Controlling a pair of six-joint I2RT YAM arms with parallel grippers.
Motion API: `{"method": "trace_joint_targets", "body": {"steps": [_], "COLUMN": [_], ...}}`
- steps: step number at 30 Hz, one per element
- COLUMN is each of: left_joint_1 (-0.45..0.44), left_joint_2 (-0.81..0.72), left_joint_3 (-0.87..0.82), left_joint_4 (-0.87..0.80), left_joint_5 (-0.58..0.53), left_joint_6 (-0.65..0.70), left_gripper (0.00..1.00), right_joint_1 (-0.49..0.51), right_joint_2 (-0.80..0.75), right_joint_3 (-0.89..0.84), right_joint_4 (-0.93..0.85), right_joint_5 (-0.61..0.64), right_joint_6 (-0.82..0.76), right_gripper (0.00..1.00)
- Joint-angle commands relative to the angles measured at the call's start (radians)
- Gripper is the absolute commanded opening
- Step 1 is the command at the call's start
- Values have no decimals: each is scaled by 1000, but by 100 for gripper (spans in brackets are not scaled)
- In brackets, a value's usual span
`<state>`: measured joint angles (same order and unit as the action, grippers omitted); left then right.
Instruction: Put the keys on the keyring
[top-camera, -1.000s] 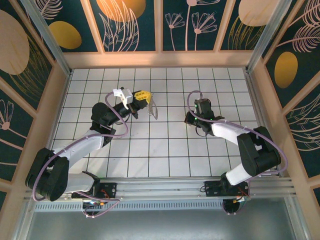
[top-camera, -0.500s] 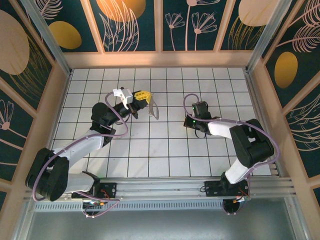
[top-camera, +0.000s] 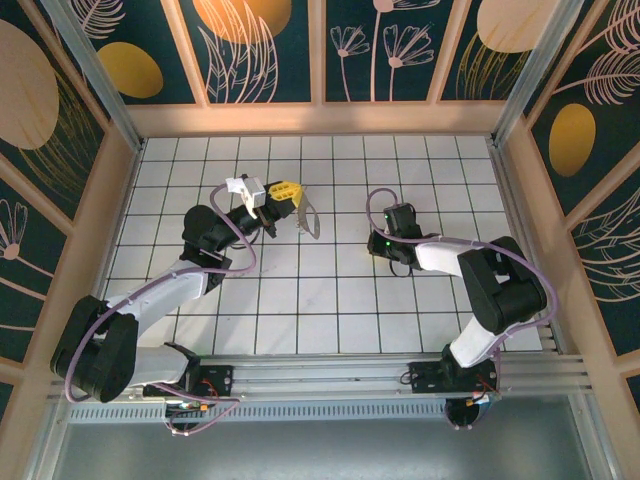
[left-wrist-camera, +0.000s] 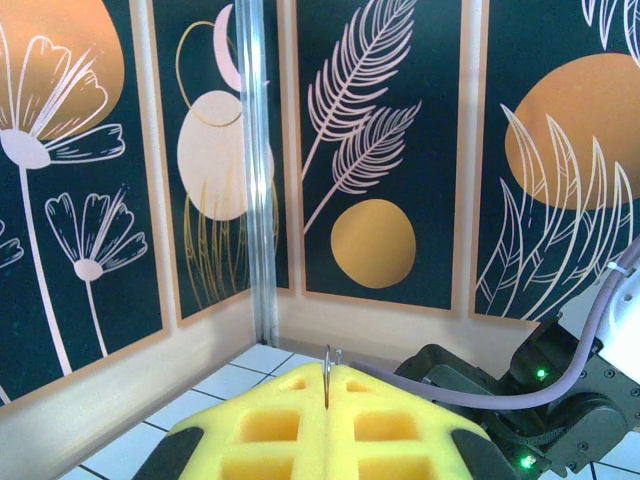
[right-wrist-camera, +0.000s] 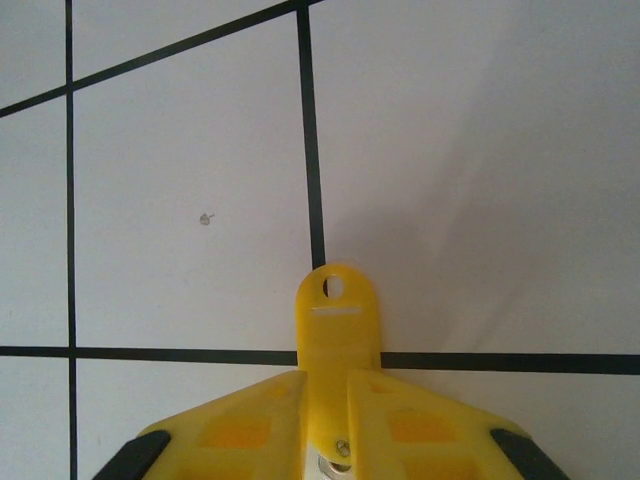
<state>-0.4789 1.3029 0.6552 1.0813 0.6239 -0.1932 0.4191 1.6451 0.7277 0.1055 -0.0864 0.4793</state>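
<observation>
Near edge: both arm bases bolted to a rail, L arm reaching far-left, R arm folded back toward centre-right over the white tiled table (top-camera: 330, 300). R gripper (top-camera: 388, 245) sits a bit right of centre, pointing down at the tiles. In the R wrist view the R gripper (right-wrist-camera: 340, 385) has its yellow fingers (right-wrist-camera: 240, 430) slightly open over the key (right-wrist-camera: 337, 320), a small yellow plastic piece w/ a rounded tip and a little hole. The key sticks out past the fingertips, its tip over a black grout line just past a tile crossing. Whether the tip touches the tile, can't tell. Tiny grey speck (right-wrist-camera: 205, 218) on the tile to its left. Farther back & left, L gripper (top-camera: 285, 192) is up off the table, pads shut on the keyring (top-camera: 311, 222), a thin grey-tan loop hanging off its right side, well apart from the R gripper. L wrist view: yellow pads (left-wrist-camera: 270, 425) pressed together w/ the keyring (left-wrist-camera: 327, 365) wire pinched in the seam, R arm's black housing (left-wrist-camera: 500, 400) w/ green lights beyond. Far: metal post (left-wrist-camera: 258, 170) and dark teal wall panels (left-wrist-camera: 380, 150) w/ leaf & circle art.
</observation>
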Motion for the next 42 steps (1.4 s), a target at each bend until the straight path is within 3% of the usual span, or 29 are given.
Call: {"method": "trace_joint_targets", "body": {"steps": [1,34,42], "left_joint_1": [-7,-7,-7], "left_joint_2": [3,2,4], "left_joint_3": [20,17,15], "left_joint_4": [62,67,68], "left_joint_5": [19,19,19], "left_joint_6": [-17,-17,-18], "left_gripper": [0,0,0], "right_joint_1": [10,30,31], "right_joint_2": [-38,-48,-40], "right_joint_3": [6,-5,-5], "right_joint_4": [-20,-99,-101], "right_joint_5": [20,73,74], "right_joint_6": [2,27,29], "right_gripper": [20,21,16]}}
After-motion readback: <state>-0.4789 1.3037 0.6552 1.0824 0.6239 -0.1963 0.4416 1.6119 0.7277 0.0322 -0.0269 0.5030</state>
